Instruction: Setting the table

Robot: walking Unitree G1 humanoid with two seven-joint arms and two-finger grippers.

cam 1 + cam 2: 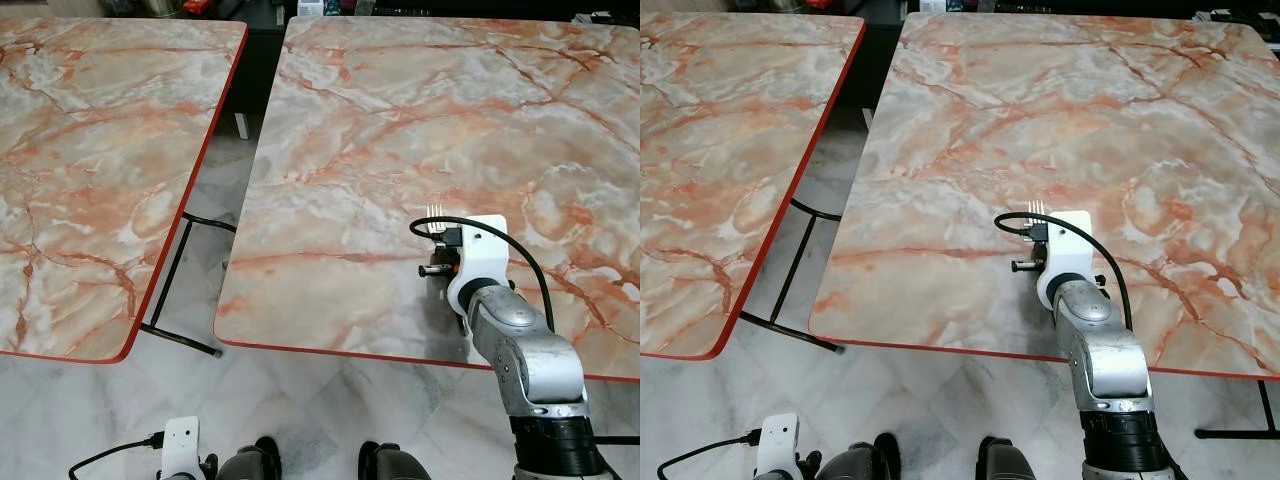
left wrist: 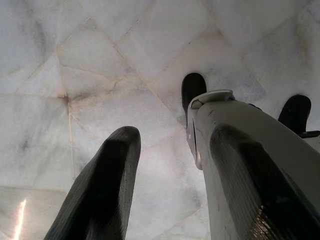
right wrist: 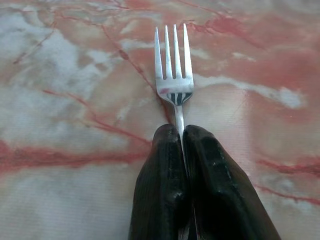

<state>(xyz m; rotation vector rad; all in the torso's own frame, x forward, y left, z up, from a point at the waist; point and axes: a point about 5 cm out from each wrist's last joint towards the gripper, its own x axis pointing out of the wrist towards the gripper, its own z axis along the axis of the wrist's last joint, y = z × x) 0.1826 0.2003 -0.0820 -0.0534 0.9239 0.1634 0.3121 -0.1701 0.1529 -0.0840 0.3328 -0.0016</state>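
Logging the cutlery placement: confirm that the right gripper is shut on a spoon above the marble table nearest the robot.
Not a spoon: the right wrist view shows four tines, so it is a fork. The rest stands: the right gripper is shut on its handle above the marble table.

We see even, bright daylight on the marble tabletop (image 1: 400, 130), with soft sheen and no harsh glare. Both head views are sharp. The floor (image 2: 100, 60) looks pale and washed out, the near black fingers (image 2: 105, 190) blurred and shaded.
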